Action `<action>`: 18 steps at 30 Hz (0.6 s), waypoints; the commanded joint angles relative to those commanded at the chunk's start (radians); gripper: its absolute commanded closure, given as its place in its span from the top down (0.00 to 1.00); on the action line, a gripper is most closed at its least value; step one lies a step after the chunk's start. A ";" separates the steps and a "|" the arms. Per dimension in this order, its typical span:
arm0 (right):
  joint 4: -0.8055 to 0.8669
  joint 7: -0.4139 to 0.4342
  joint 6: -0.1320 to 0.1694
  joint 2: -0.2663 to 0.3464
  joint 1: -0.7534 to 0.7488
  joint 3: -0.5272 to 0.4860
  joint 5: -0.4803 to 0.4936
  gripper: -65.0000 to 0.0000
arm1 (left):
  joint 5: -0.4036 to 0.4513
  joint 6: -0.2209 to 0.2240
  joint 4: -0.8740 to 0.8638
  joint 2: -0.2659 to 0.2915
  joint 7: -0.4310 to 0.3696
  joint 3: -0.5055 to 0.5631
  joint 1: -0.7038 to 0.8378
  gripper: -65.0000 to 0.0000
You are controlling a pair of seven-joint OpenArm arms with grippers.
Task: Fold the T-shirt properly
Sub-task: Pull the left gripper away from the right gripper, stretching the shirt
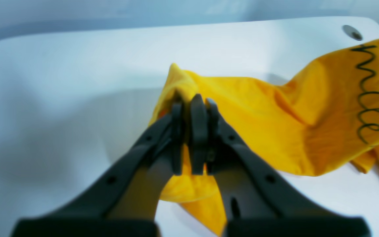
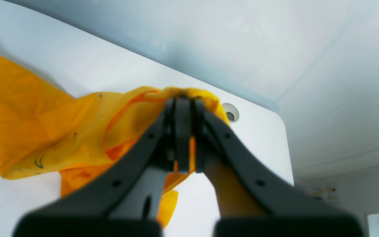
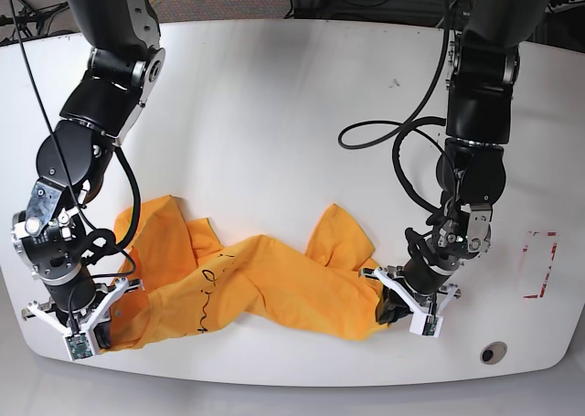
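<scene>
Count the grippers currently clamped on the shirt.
2: the left gripper grips one end of the T-shirt, the right gripper the opposite end; both jaws closed on fabric.

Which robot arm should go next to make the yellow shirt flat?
Probably neither alone: the left gripper and right gripper are each shut on an opposite end of the T-shirt, so pulling apart together looks best.

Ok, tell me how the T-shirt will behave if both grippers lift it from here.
The T-shirt is probably floppy: it lies twisted and wrinkled between the left gripper and right gripper, so its middle would likely sag. It looks thin and light, bunching into small wads at the pinches. Loose flaps beside each grip may dangle or unfold.
</scene>
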 joint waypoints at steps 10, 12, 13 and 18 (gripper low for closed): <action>0.009 0.000 -0.001 0.005 0.032 0.002 0.001 0.00 | 0.004 0.000 0.141 -0.042 0.016 -0.114 -0.021 0.03; 0.007 -0.001 -0.004 0.007 0.042 0.000 0.000 0.00 | 0.004 0.012 0.166 -0.055 0.030 -0.148 -0.029 0.03; 0.002 -0.004 -0.006 0.007 0.048 0.000 -0.003 0.00 | 0.005 0.016 0.181 -0.063 0.052 -0.175 -0.039 0.03; -0.006 -0.008 -0.010 0.010 0.065 0.000 -0.009 0.00 | 0.005 0.019 0.230 -0.091 0.098 -0.237 -0.057 0.03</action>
